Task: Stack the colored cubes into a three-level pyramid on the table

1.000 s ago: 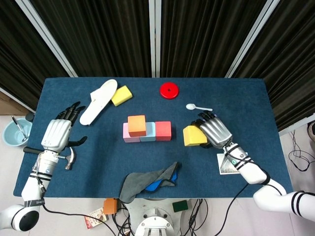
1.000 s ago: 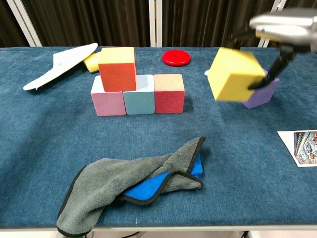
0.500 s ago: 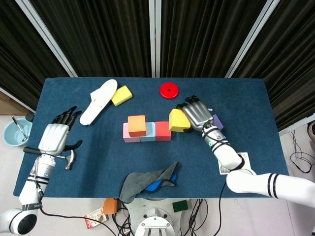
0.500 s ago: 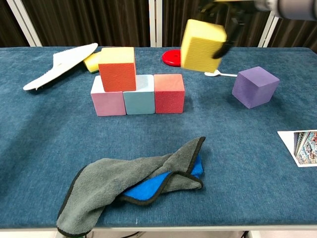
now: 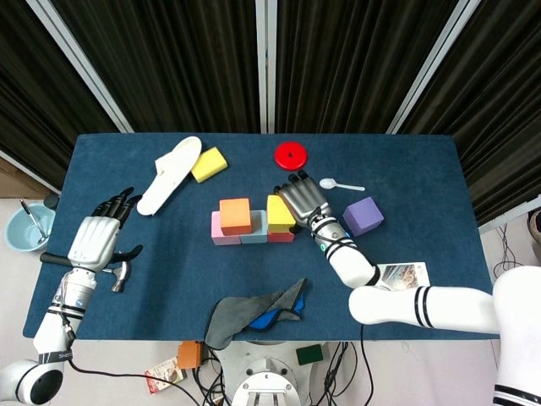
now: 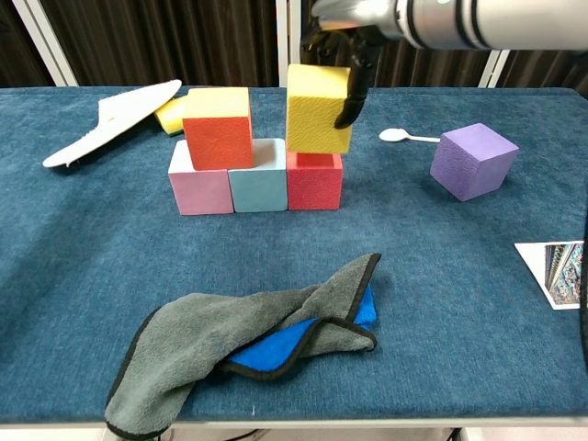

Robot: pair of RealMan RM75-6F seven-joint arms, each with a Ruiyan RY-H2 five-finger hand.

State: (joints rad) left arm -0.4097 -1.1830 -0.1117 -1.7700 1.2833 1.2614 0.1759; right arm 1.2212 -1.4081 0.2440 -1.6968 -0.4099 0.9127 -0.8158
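Observation:
A pink cube (image 6: 199, 181), a light blue cube (image 6: 260, 177) and a red cube (image 6: 314, 182) stand in a row mid-table. An orange cube (image 6: 218, 130) sits on top, over the pink and blue ones. My right hand (image 5: 303, 198) grips a yellow cube (image 6: 318, 107) just above the red cube, over its whole width. A purple cube (image 6: 472, 160) lies tilted on the cloth to the right. My left hand (image 5: 98, 233) hovers open at the table's left side, holding nothing.
A grey and blue rag (image 6: 253, 340) lies in front of the row. Behind it are a white insole (image 5: 169, 174), a yellow sponge (image 5: 209, 163), a red disc (image 5: 290, 156) and a white spoon (image 5: 340, 184). A hammer (image 5: 118, 271) lies at the left, a photo card (image 5: 404, 275) at the right.
My right hand carried the yellow cube leftward from beside the purple cube to just above the red cube. The left hand drifted slightly toward the table's near edge.

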